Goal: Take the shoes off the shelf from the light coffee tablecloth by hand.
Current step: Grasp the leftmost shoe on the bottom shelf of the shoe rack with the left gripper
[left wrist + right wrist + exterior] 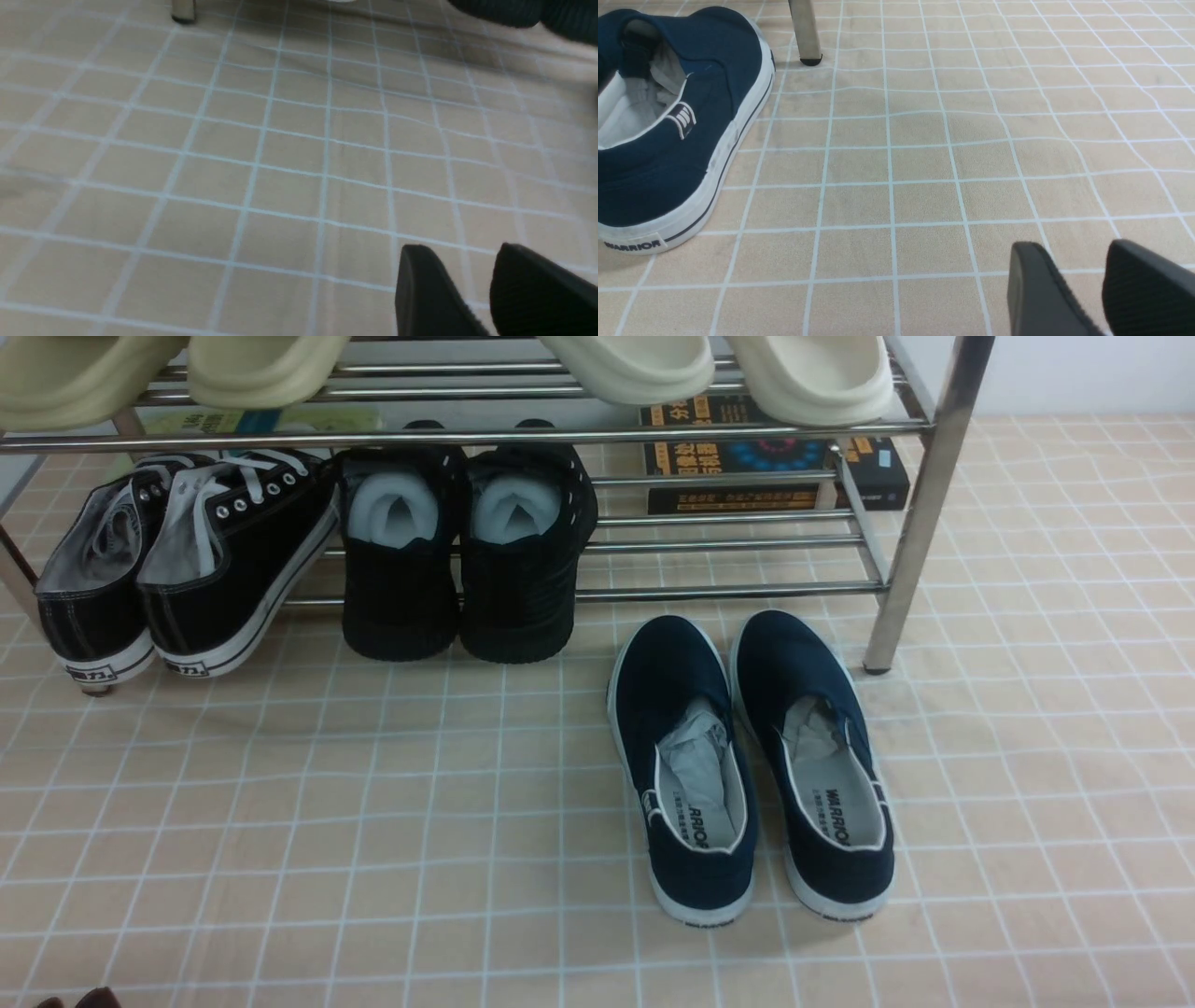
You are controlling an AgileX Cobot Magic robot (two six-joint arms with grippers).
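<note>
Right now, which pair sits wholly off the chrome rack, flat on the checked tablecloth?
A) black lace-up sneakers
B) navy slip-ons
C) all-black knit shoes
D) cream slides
B: the navy slip-ons lie on the tablecloth in front of the shoe rack, while the lace-up sneakers and knit shoes rest on its lower bars and the cream slides on the upper tier.

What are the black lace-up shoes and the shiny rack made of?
The black lace-up shoes look like canvas: dull, woven-looking black cloth with visible stitching. Their white soles look like rubber, and the lace holes have small metal rings. The shelf looks like chrome-plated metal, since its round bars are mirror-bright, though it may be polished steel.
</note>
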